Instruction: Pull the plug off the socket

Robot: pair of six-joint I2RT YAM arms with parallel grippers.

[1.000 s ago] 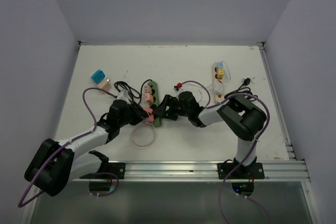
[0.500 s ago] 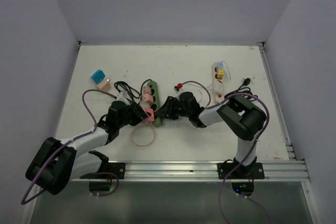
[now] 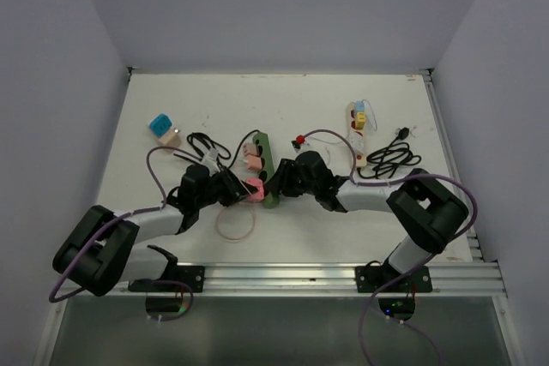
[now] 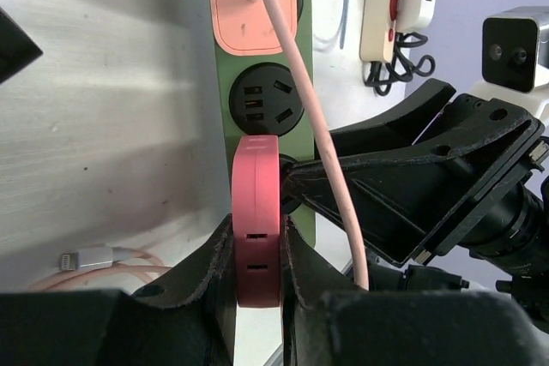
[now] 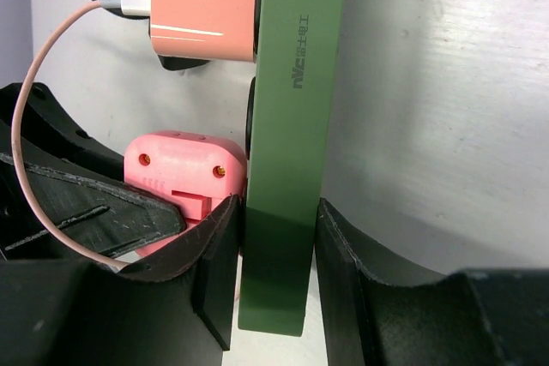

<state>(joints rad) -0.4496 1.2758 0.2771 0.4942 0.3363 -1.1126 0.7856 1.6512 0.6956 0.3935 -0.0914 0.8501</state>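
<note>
Pink rounded plastic plug (image 4: 256,212) sits at the 6 o'clock end of the long green plastic power strip (image 3: 267,169), near table centre in the top view, on the strip's 9 o'clock side. It lies flat against the socket face. The prongs are hidden, so I cannot tell how deep they sit.

Left gripper (image 4: 257,231): jaws pinched on the plug's two flat sides, gripping its lower half. Right gripper (image 5: 276,220): jaws clamped across the narrow body of the strip, just beside the plug's socket. The two grippers almost meet at the strip.

Also on the strip, toward 12 o'clock: a salmon rectangular adapter (image 5: 204,6) with a thin pale cable (image 4: 296,100) that trails down past the plug, between the two grippers.

Step in hand, as judged: extraction, with the strip braced and the plug not yet free.

Notes for a clean pull:
- Draw the left gripper straight out along the prong axis, toward 9 o'clock in the top view. No twisting, or the prongs may bind.
- Hold the right gripper firm, so the strip does not follow.
- Risks: the grip slipping on the plug's smooth sides, and the pale cable snagging on the left fingers.
</note>
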